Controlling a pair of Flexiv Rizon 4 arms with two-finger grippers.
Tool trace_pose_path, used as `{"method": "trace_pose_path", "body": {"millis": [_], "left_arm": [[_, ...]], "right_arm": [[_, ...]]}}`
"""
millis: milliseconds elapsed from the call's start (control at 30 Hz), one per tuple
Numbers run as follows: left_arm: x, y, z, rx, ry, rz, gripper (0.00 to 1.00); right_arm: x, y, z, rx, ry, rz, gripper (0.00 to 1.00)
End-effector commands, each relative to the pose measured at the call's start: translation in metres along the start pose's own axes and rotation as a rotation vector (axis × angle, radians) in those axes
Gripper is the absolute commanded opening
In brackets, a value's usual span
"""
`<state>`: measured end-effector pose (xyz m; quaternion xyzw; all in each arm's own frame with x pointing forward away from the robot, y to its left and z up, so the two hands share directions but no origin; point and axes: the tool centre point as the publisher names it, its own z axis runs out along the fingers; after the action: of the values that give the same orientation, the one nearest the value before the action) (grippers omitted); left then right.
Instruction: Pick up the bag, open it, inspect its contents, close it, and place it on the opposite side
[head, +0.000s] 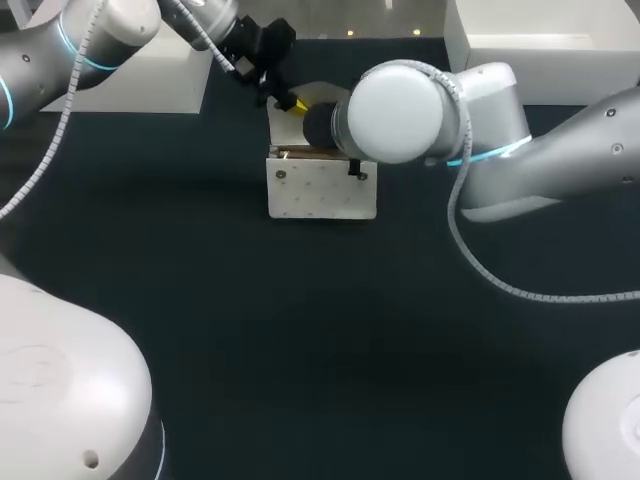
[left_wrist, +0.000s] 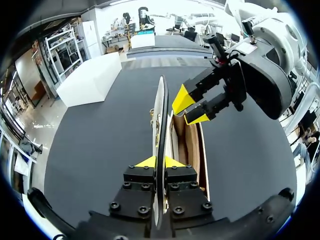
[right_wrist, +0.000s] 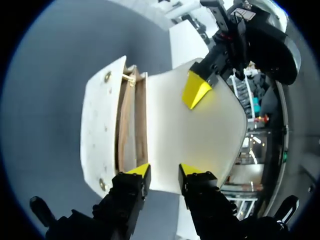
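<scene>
The white rectangular bag with gold studs (head: 320, 190) stands on the dark desk (head: 300, 340), toward its far middle. Its mouth is open and shows a brown lining (right_wrist: 131, 130). The left end effector (left_wrist: 160, 162) is clamped on the edge of the bag's white flap (right_wrist: 200, 135), which stands lifted clear of the opening. The right end effector (right_wrist: 164, 172) hovers over the open mouth with its fingers apart. Whether they brush the flap's edge is hard to tell.

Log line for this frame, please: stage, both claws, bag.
stage: bag open, flap lifted | left claw: shut on flap | right claw: open, over bag mouth | bag: standing on table
</scene>
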<state>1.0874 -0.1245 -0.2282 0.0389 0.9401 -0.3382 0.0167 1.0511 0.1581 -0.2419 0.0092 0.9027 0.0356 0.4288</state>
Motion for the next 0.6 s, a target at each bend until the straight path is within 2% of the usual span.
{"method": "trace_pose_path", "body": {"millis": [33, 200, 333, 400, 433, 600], "left_arm": [[-0.012, 0.008, 0.008, -0.003, 0.002, -0.012, 0.00], [-0.022, 0.019, 0.014, -0.001, -0.016, -0.018, 0.00], [-0.031, 0.029, 0.019, -0.024, -0.083, 0.009, 0.00], [-0.035, 0.035, 0.023, -0.035, -0.110, 0.011, 0.00], [-0.038, 0.038, 0.025, -0.054, -0.134, 0.020, 0.00], [-0.052, 0.053, 0.034, -0.068, -0.183, 0.034, 0.00]], "right_arm": [[0.004, 0.000, -0.008, 0.002, -0.032, 0.003, 0.34], [0.005, 0.000, -0.012, 0.005, -0.052, 0.012, 0.26], [0.011, 0.001, -0.011, 0.012, -0.057, 0.007, 0.18], [0.014, 0.002, -0.010, 0.010, -0.056, 0.007, 0.10], [0.016, 0.002, -0.009, 0.010, -0.055, 0.007, 0.02], [0.027, 0.001, -0.008, 0.015, -0.053, 0.009, 0.00]]}}
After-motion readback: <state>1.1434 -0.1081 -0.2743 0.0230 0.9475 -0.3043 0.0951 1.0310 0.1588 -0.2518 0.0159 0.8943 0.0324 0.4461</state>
